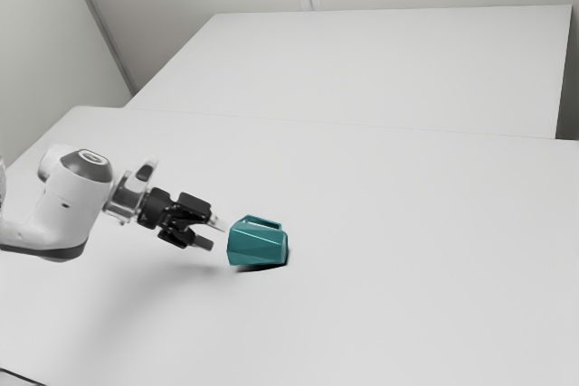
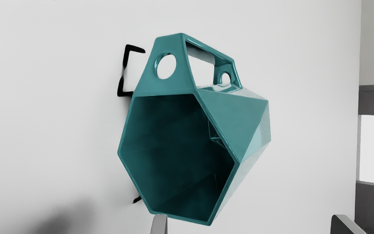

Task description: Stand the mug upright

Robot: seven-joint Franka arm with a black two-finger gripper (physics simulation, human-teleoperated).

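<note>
The black gripper (image 1: 214,234) is left of the mug in the exterior view, its two fingers apart and pointing at it. A teal faceted mug (image 1: 257,246) lies on its side on the table, its handle on the upper side. In the wrist view the mug (image 2: 245,120) turns its dark open mouth toward my hand. The gripper (image 2: 247,224) stands open there, one fingertip close by the rim's lower corner and the other well apart from the mug. I cannot tell whether that near fingertip touches the rim.
The white table (image 1: 407,223) carries the mug, with a dark shadow beneath it. Behind it is another pale surface (image 1: 380,65), and pale walls (image 1: 181,6) rise beyond. A dark cable (image 1: 20,376) crosses the exterior view's lower left corner.
</note>
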